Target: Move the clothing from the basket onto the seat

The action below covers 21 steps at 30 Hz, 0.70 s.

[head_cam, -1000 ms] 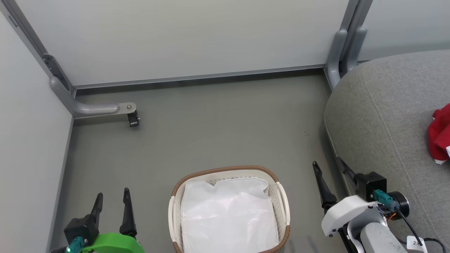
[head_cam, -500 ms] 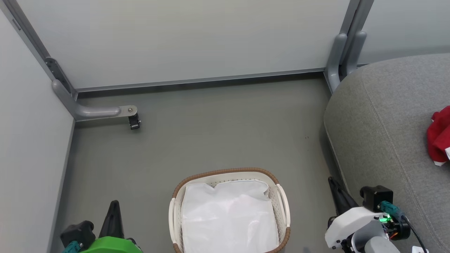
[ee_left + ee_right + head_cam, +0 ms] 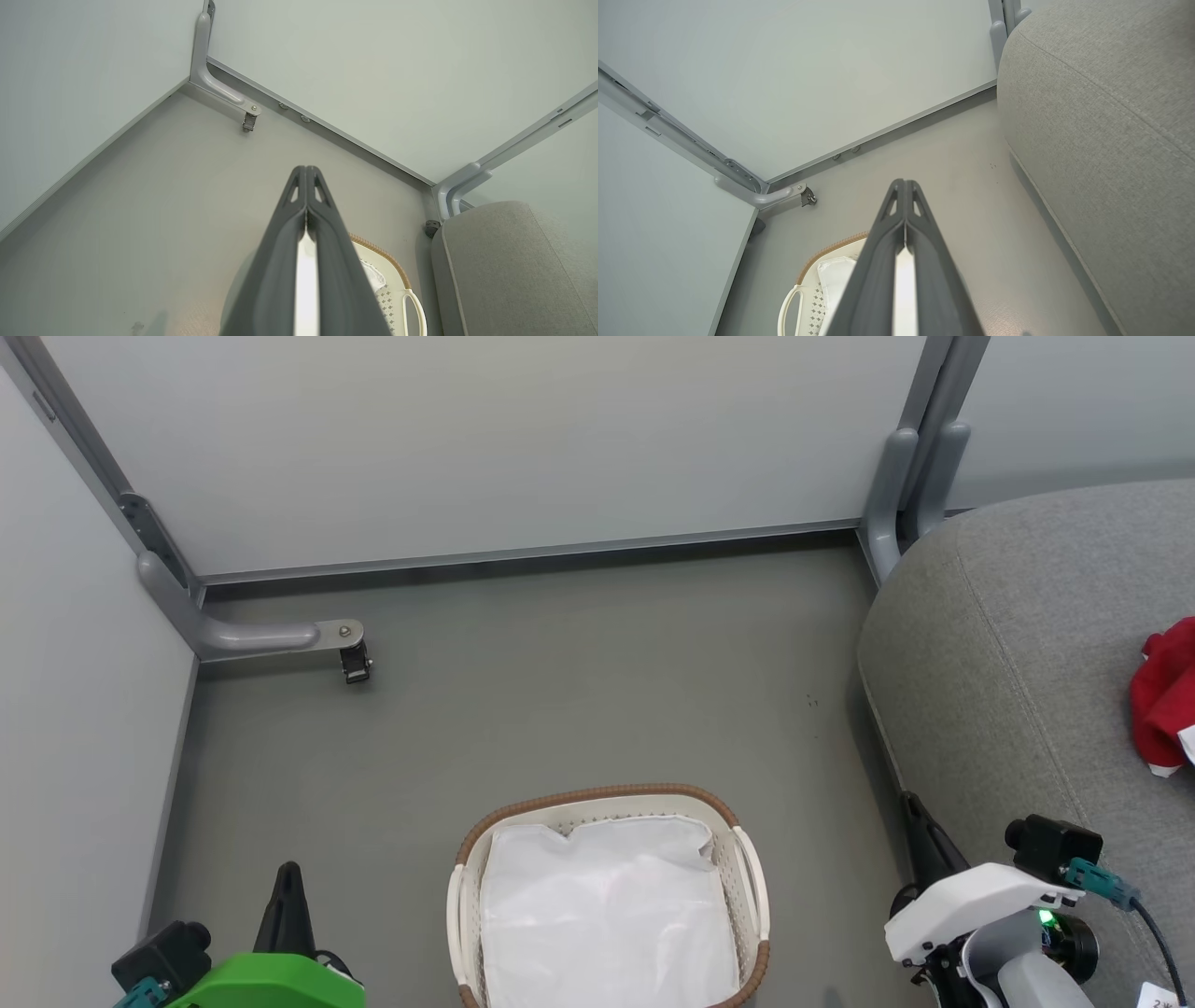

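The white perforated basket (image 3: 752, 882) with its brown woven rim stands on the floor at the bottom centre, holding just its white liner sheet (image 3: 607, 915). Red clothing (image 3: 1160, 695) with a bit of white trim lies on the grey seat (image 3: 1018, 653) at the right edge. My left gripper (image 3: 288, 875) is shut and empty at the lower left, left of the basket. My right gripper (image 3: 913, 805) is shut and empty at the lower right, between basket and seat. Each wrist view shows its own fingers pressed together: left gripper (image 3: 306, 169), right gripper (image 3: 904, 182).
Pale partition walls close the floor at the back and left. A grey metal bracket foot (image 3: 280, 637) juts from the left corner, and grey posts (image 3: 910, 476) stand at the back by the seat. Bare grey floor (image 3: 560, 691) lies beyond the basket.
Both grippers have gone from open to shut and drawn back toward the bottom of the head view. The camera shifted slightly. The basket and the red clothing stayed where they were.
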Tool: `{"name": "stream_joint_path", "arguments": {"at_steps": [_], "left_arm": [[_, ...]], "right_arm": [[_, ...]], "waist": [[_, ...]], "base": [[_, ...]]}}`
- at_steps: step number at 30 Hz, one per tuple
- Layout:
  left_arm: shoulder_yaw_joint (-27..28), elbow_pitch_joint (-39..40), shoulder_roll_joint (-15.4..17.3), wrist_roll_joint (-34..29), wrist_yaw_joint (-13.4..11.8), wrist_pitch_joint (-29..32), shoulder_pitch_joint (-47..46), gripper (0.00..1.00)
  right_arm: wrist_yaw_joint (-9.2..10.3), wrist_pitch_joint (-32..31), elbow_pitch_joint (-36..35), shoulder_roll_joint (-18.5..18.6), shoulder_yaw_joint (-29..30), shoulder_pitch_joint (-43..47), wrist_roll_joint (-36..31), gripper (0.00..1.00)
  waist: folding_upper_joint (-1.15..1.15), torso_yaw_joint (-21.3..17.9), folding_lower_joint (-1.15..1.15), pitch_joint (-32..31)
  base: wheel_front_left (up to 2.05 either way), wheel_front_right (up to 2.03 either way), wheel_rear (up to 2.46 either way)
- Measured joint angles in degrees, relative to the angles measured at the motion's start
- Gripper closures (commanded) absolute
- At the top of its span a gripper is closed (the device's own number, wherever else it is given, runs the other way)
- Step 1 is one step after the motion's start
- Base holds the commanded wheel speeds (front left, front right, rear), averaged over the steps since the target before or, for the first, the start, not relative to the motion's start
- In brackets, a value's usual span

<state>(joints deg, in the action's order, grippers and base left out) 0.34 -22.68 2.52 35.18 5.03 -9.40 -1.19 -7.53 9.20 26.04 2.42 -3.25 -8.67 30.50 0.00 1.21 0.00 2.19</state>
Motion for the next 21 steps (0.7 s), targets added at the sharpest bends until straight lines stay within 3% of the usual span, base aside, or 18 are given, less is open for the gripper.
{"name": "stream_joint_path", "arguments": {"at_steps": [21], "left_arm": [[1.74, 2.29, 0.00, 16.03, 0.58, 4.41, -0.94, 1.00]], "right_arm": [[0.00, -4.43, -3.46, 0.05, 2.77, 0.92, 17.53, 1.00]], "waist": [[0.00, -0.24, 0.00, -0.40]], "base": [[0.00, 0.00, 0.00]]}}
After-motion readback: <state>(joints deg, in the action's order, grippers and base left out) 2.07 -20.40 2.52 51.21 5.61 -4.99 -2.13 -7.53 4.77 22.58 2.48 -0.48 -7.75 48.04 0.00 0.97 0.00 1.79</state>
